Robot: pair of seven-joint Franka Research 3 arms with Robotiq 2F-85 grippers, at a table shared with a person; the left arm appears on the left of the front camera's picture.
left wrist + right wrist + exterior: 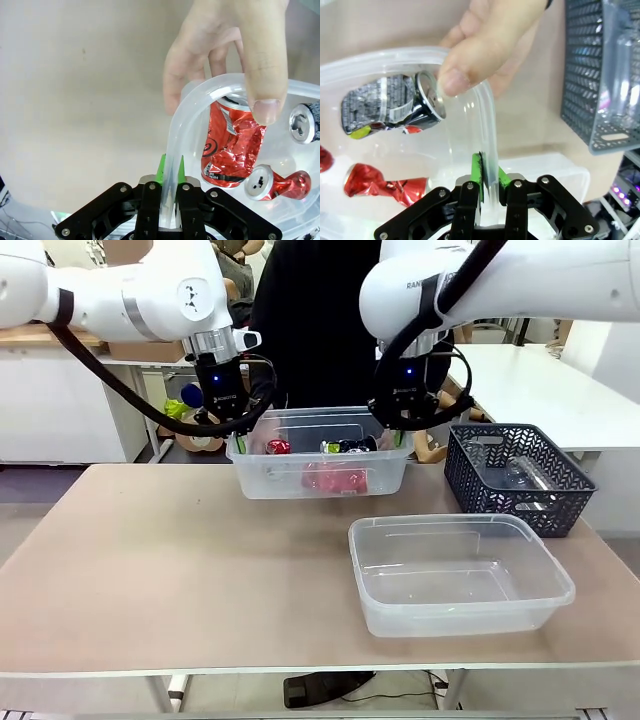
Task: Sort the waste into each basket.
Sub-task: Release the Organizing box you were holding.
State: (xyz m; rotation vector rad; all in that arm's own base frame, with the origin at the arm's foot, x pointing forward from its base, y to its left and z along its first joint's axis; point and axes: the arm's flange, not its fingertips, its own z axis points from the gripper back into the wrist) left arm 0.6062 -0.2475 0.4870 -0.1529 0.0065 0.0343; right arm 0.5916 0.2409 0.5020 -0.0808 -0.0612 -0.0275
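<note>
Surface (pixel 180 560) carries one clear tub; another is held up above it. The far tub (pixel 262 482), top centre of the front view, holds all the cans I can see. The near tub (pixel 462 526), lower right, has nothing in it. The dark lattice basket (pixel 500 495) sits at the right edge, just beside both.

Step, as I read it: sorting proper looks done, the far tub is being set or handed over. Left gripper (pixel 171 172) straddles one end's rim wall and right gripper (pixel 489 176) the other end. Fingers sit a small way apart w/ the clear wall between the green pads; can't tell if they're pressing or slack. A person's hand (pixel 225 60) pinches the rim near my left fingers, and another hand (pixel 490 45) does the same by my right.

Next move prob needs both grippers lifted straight off the rim w/o dragging the tub, once those hands have it. Then the person takes the tub.

Waste: crushed red can (pixel 230 145), smaller red can (pixel 280 182), silver-and-black can (pixel 395 107), all in the far tub.

Hard to make out: a clear bottle (pixel 620 65) in the lattice basket is mostly glare, so no count poss. Tub contents partly cut off at both wrist views' edges.
</note>
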